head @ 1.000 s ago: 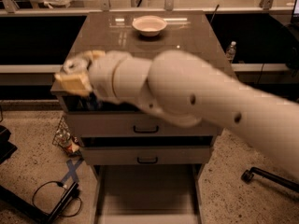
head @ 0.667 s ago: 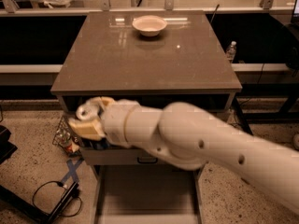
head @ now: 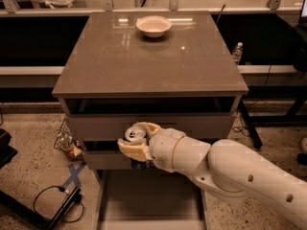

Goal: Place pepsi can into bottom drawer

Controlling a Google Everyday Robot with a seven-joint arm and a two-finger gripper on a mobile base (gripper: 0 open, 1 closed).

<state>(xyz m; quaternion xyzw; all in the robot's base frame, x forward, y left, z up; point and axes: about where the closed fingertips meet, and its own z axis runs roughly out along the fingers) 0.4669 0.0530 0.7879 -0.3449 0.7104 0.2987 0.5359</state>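
Speckled floor [head: 33, 162] surrounds a cabinet whose brown surface [head: 148, 66] carries only a white bowl [head: 153, 26] near its back edge, leaving the front and both sides of the top bare. Behind the cabinet a pale ledge [head: 29, 70] runs across the room, with a water bottle [head: 237, 52] standing just past the surface's right rear corner. On the floor to the left lie a blue tape cross [head: 73, 175] and a dark cable [head: 50, 200], both apart from the cabinet's foot. Two upper drawer fronts [head: 201, 124] sit under the top, and below them the bottom drawer [head: 144, 200] is pulled out toward the camera, its flat floor uncovered between pale side rails. The arm [head: 230, 171] reaches in from the lower right, its thick white links angling up and left across the drawer's right rail. The gripper [head: 136, 146] is at the front of the cabinet, level with the second drawer front and above the back of the bottom drawer. Its beige fingers [head: 129, 150] are closed around the can [head: 135, 134], which stands roughly upright with its silver top showing and its dark base poking out below the fingers, clear of the drawer floor.
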